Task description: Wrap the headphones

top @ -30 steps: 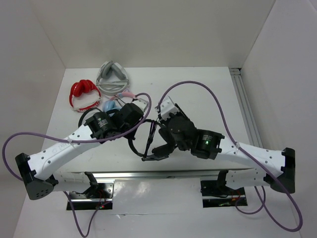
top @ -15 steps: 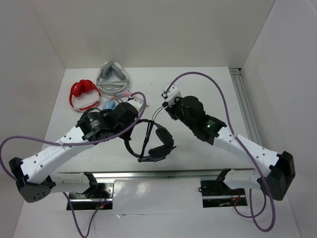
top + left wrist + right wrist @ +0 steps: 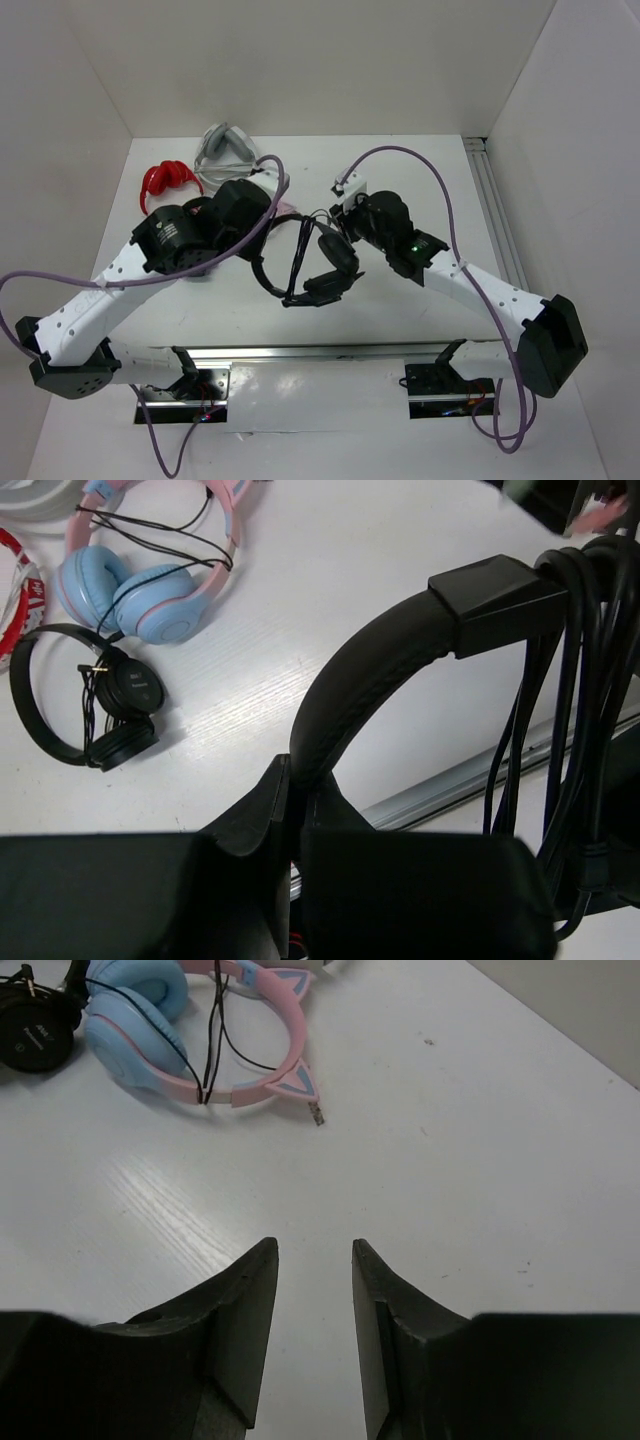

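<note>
Left tool [image 3: 295, 810] clamps headphones [image 3: 380, 660] band, cups cut off; right tool [image 3: 313, 1290] narrow, empty.

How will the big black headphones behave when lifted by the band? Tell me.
The headphones probably hold their shape: the band arches stiffly from the left gripper. The cable looks floppy, hanging in loose strands, apt to swing.
</note>
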Robot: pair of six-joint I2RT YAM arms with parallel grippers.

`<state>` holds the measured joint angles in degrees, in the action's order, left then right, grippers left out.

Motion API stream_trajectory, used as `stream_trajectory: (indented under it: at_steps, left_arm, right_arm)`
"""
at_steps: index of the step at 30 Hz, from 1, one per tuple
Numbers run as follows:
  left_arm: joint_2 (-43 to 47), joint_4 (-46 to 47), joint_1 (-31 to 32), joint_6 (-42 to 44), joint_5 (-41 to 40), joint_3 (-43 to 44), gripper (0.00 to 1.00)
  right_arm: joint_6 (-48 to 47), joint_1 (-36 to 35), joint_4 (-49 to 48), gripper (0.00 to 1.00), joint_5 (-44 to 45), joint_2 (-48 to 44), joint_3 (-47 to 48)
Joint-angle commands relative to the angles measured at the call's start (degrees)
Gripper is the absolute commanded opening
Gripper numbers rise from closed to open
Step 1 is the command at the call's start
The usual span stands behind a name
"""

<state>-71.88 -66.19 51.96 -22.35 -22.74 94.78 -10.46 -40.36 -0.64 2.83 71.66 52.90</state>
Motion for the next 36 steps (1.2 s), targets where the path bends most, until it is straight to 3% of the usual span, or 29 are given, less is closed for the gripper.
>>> stream_trajectory:
  at_steps: [1, 6, 10, 13, 15, 25, 32, 36]
  left_arm:
    - [-2.65, 1.15, -0.37, 0.64, -2.48, 4.70, 0.00]
    - [-6.69, 2.02, -4.75, 1.16, -3.98, 8.57, 0.00]
    - [-9.68, 3.26, -10.03, 2.92, -1.78, 12.26, 0.00]
    - [-12.40, 3.79, -13.46, 3.63, -1.78, 15.69, 0.00]
    - [-14.16, 4.93, -14.08, 3.63, -3.26, 16.84, 0.00]
    - [-15.84, 12.92, -18.04, 3.54, 4.99, 15.26, 0.00]
    - [-16.37, 18.55, -21.12, 2.93, 7.01, 14.20, 0.00]
    - [-16.89, 20.48, -22.26, 1.61, 8.15, 12.80, 0.00]
  right_arm:
    - [2.37, 1.50, -4.98, 0.44, -2.65, 0.32, 0.01]
    - [2.90, 3.44, -4.98, 0.58, -3.01, 0.93, -1.22]
    - [3.43, 4.05, -4.98, 0.62, -3.01, 1.47, -1.23]
    - [4.48, 4.94, -5.51, 0.77, -2.48, 1.47, -1.75]
    - [4.48, 5.73, -5.51, 1.00, -2.05, 2.69, -1.75]
    - [6.15, 7.58, -5.68, 1.00, -1.34, 6.30, -1.66]
    - [11.42, 11.79, -8.94, 1.00, 13.67, 4.98, -3.33]
    - [16.68, 12.32, -8.77, 1.00, 32.43, 6.56, -3.33]
